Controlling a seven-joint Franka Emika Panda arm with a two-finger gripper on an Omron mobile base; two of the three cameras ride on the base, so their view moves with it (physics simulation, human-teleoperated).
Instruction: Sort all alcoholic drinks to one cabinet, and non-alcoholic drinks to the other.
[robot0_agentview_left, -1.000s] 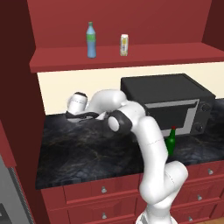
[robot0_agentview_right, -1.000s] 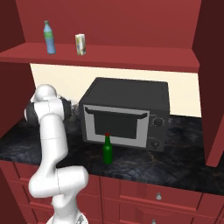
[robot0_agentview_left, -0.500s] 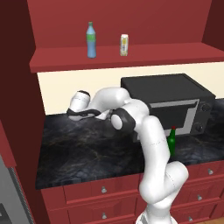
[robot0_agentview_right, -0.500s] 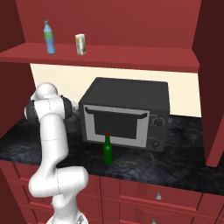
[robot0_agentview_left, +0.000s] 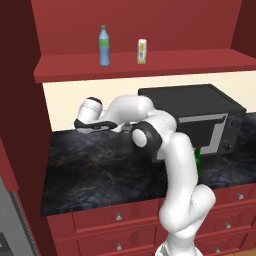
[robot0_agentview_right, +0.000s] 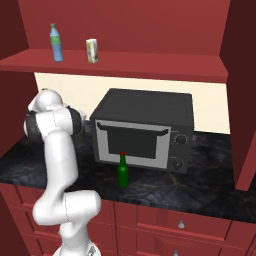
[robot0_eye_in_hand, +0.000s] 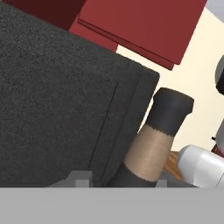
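In the hand view a squat dark bottle (robot0_eye_in_hand: 151, 153) with a thin dark neck and a pale label stands right before the camera, beside the microwave's side wall. My gripper (robot0_eye_in_hand: 119, 179) is shut on it, a fingertip on either side of its body. In the base views my arm bends down to the counter left of the microwave and covers this bottle. A slim green bottle with a red cap (robot0_agentview_left: 198, 160) (robot0_agentview_right: 123, 171) stands on the counter in front of the microwave door. A clear-blue bottle (robot0_agentview_left: 104, 46) (robot0_agentview_right: 56, 42) and a white-and-yellow carton (robot0_agentview_left: 142, 51) (robot0_agentview_right: 91, 50) stand on the red shelf above.
The black microwave (robot0_agentview_left: 200, 115) (robot0_agentview_right: 145, 130) (robot0_eye_in_hand: 57, 100) fills the counter's back right, close beside my hand. The dark marble counter (robot0_agentview_left: 90, 175) stretches left and forward, with red drawers below. A tall red cabinet wall (robot0_agentview_left: 20, 100) closes the left side.
The jaws have closed in from wide open onto the dark bottle. The arm has risen a little and the other drinks have not moved.
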